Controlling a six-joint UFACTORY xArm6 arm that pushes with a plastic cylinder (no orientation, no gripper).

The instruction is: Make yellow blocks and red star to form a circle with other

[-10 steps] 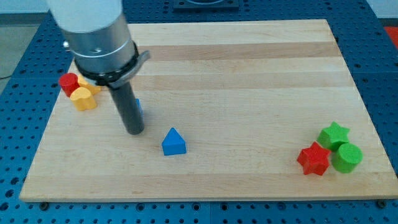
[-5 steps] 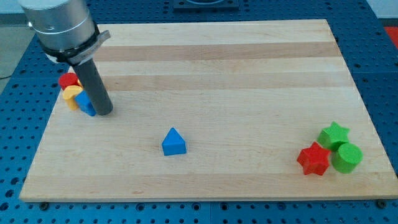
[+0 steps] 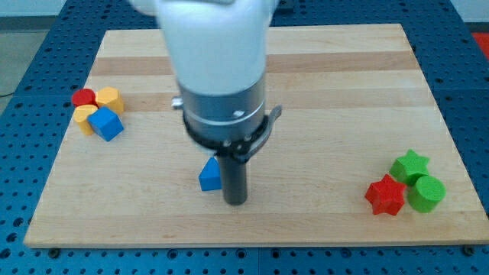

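Eight blocks on the board (image 3: 321, 69); two red, a star (image 3: 384, 196) and a round one (image 3: 83, 98); two yellow (image 3: 110, 98) (image 3: 84, 117); two blue, a cube (image 3: 107, 124) and a triangle (image 3: 209, 175); two green, a star (image 3: 410, 166) and a cylinder (image 3: 426, 193); one rod, my tip (image 3: 235, 201).
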